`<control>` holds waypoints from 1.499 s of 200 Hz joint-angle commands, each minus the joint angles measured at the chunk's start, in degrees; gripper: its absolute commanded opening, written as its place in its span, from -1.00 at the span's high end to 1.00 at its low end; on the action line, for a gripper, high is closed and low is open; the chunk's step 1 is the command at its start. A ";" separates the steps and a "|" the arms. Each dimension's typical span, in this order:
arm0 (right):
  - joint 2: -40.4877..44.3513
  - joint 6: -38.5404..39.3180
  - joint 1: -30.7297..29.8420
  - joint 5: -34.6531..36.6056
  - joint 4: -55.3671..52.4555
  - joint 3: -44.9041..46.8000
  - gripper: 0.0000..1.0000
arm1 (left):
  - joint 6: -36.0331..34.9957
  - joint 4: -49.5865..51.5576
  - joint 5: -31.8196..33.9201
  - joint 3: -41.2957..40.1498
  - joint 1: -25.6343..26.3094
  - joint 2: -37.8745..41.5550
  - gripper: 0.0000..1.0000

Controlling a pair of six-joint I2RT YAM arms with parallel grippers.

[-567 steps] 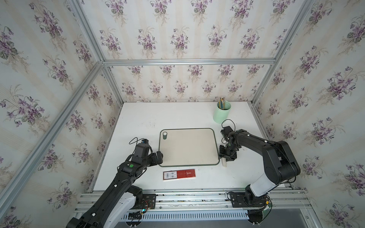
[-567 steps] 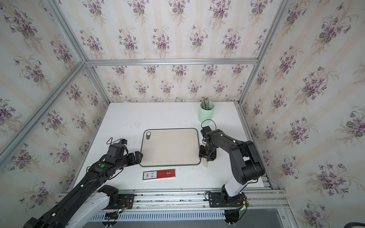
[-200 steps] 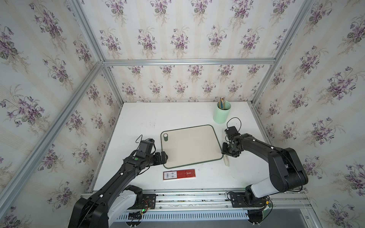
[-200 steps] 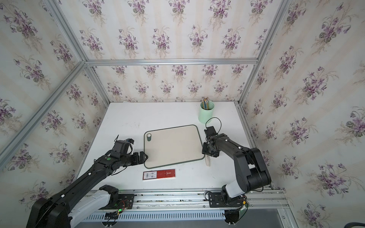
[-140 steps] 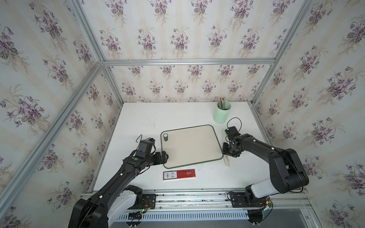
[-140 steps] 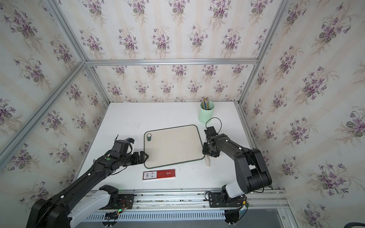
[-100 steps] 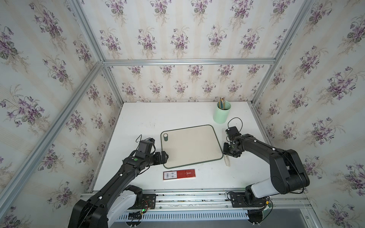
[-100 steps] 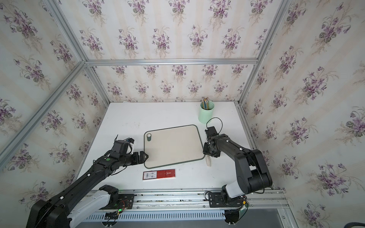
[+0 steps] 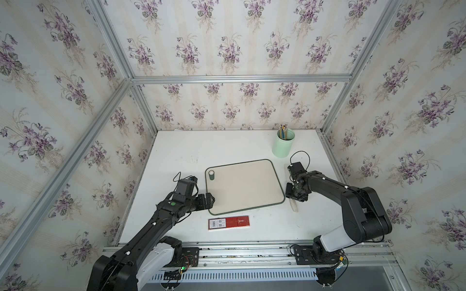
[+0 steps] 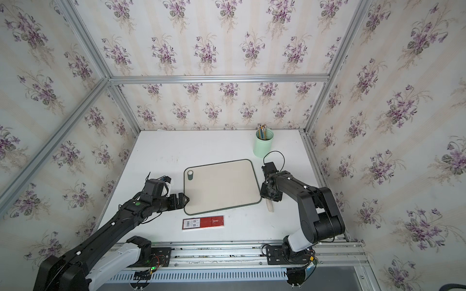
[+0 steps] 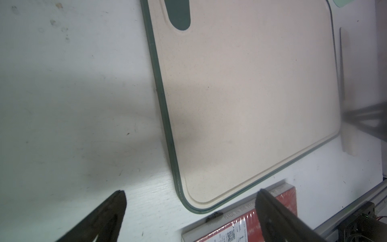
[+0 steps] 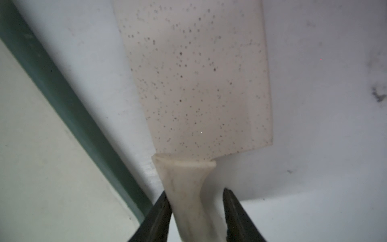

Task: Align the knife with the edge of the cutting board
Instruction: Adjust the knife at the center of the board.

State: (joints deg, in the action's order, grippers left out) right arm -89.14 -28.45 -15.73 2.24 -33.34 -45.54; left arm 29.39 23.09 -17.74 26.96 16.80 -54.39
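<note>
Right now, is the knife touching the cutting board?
Apart. The right wrist view shows a strip of white table running between the knife blade and the cutting board with its green rim. The strip gets thinner toward the handle.

Speckled matt knife (image 12: 199, 83), smooth matt cutting board (image 11: 251, 94), glossy-wrapped box (image 11: 236, 223).

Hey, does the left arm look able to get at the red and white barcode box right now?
Probably yes. The left gripper is open at the cutting board's near corner, and the barcode box lies uncovered right beside it, with only bare table between.
</note>
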 commanded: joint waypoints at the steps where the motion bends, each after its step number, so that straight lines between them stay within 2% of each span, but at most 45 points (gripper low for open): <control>1: -2.38 0.74 0.00 -1.71 0.98 0.29 0.25 | -0.27 -0.59 0.68 -0.07 -0.03 0.20 -0.99; 19: -3.50 0.86 0.01 -0.94 0.68 -0.17 0.39 | -0.29 -0.59 0.71 -0.07 -0.04 0.25 -0.99; 47: -4.75 1.39 0.03 -0.93 0.61 -1.18 0.41 | -0.30 -0.59 0.77 -0.06 -0.06 0.18 -0.99; 86: -5.69 1.04 0.08 -1.62 1.23 -2.11 0.26 | -0.29 -0.59 0.86 -0.03 -0.06 0.13 -0.99; 129: -6.40 0.67 1.27 -1.12 1.90 -2.27 0.26 | -0.20 -0.66 0.77 0.00 -0.01 -0.16 -0.99; 220: -5.01 1.07 2.84 -2.42 3.19 -1.79 0.54 | -0.56 -1.16 -0.17 0.58 -0.01 -2.34 -0.99; 258: -1.72 -0.18 2.81 -3.20 5.39 0.43 0.70 | -0.82 -1.07 -0.33 1.71 -0.03 -4.25 -0.99; 300: 5.13 -1.83 2.81 -4.76 8.09 4.15 0.75 | -0.15 -4.02 -2.39 3.19 -0.03 -10.05 -0.99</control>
State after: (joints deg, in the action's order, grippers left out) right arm -86.56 -28.60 -12.91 -0.80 -28.64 -43.20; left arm 29.15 22.02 -18.24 29.41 16.80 -61.82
